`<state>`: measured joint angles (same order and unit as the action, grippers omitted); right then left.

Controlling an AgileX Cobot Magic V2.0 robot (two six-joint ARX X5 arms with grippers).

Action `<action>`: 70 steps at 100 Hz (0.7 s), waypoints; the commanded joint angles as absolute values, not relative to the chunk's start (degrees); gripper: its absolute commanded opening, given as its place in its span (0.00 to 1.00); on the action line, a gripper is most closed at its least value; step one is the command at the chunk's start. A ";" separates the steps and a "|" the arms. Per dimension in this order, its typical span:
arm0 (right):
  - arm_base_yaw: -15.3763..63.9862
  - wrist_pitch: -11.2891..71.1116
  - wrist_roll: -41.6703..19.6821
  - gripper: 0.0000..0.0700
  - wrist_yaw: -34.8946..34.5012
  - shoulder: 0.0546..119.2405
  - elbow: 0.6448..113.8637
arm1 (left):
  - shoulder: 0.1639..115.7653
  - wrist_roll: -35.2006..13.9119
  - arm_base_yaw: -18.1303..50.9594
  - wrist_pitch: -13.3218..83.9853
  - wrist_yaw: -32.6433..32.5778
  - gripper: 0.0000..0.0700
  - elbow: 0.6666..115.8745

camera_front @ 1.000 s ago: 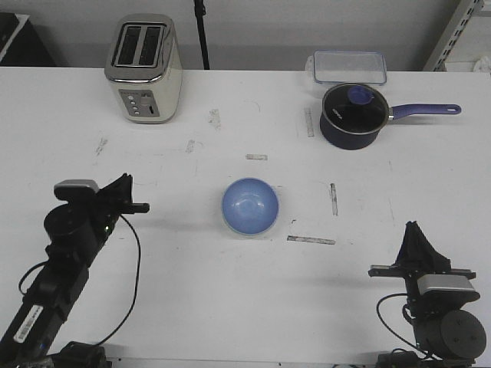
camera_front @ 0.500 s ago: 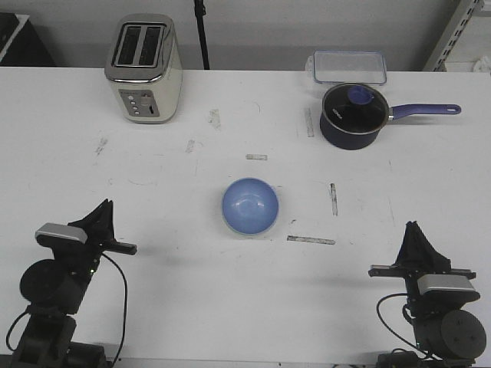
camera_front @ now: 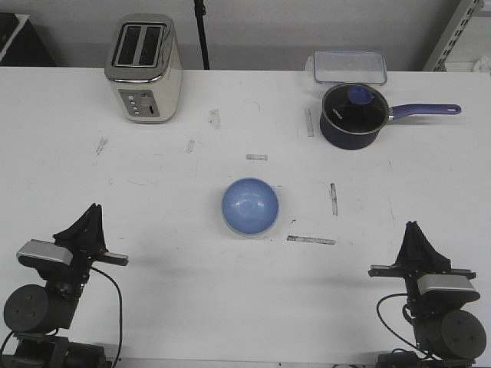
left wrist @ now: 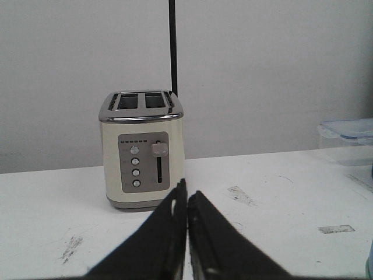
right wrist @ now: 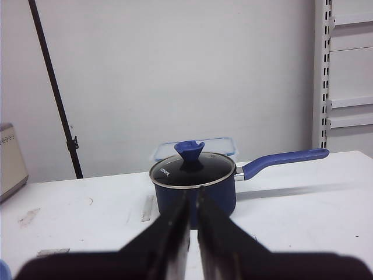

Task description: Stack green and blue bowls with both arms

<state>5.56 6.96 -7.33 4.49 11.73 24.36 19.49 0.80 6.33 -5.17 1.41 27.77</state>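
Observation:
The light blue bowl sits upright in the middle of the table. A thin pale greenish edge shows under its near rim, so the green bowl seems to lie beneath it, mostly hidden. My left gripper is shut and empty, at the near left, well apart from the bowl; in the left wrist view it points toward the toaster. My right gripper is shut and empty at the near right; in the right wrist view it points toward the saucepan.
A cream toaster stands at the back left. A dark blue lidded saucepan with a long handle is at the back right, and a clear plastic box is behind it. Tape marks dot the table.
My left arm has drawn back from the middle left of the table toward the near-left corner and risen a little. The right arm and the bowl have not moved.

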 commanded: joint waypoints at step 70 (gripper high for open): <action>5.65 6.09 -7.68 0.02 4.49 11.64 24.71 | 12.03 1.48 2.13 -9.54 1.32 0.00 13.61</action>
